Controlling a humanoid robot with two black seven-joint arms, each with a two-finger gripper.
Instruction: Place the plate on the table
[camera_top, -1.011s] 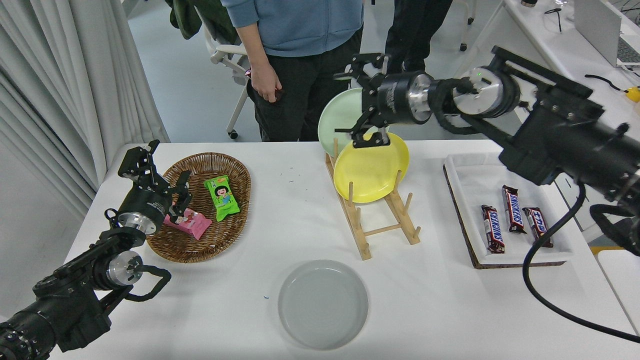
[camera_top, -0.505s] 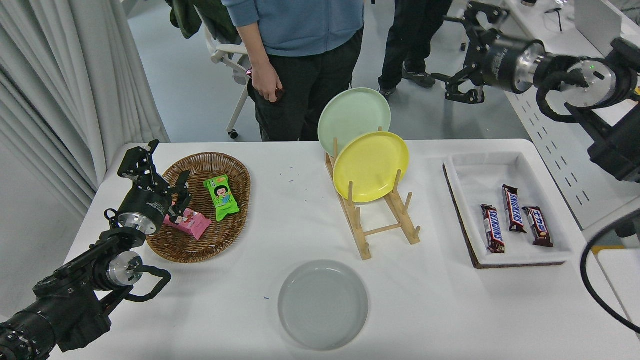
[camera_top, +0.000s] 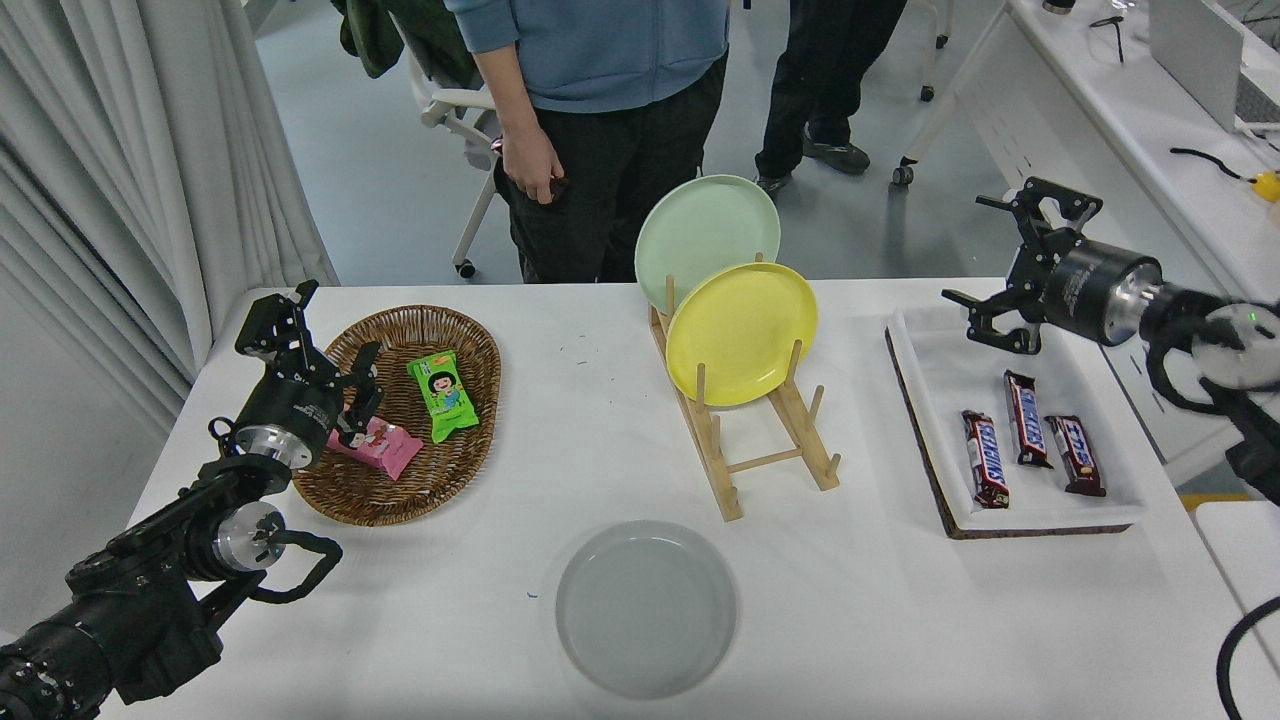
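The light-grey plate (camera_top: 645, 607) lies flat on the white table (camera_top: 880, 610) near its front edge, in the middle. Nothing touches it. My right gripper (camera_top: 1005, 265) is open and empty, held above the far end of the white tray at the right, well away from the plate. My left gripper (camera_top: 315, 335) is parked at the lower left over the wicker basket, open and empty.
A wooden rack (camera_top: 755, 440) holds a yellow plate (camera_top: 742, 332) and a pale green plate (camera_top: 706, 235) upright. The wicker basket (camera_top: 480, 425) holds two snack packs. The white tray (camera_top: 935, 395) holds three chocolate bars. Two people stand at the far side.
My right arm swung from the rack away to the right and then down to above the tray. The grey plate, the rack plates and the left arm have not moved.
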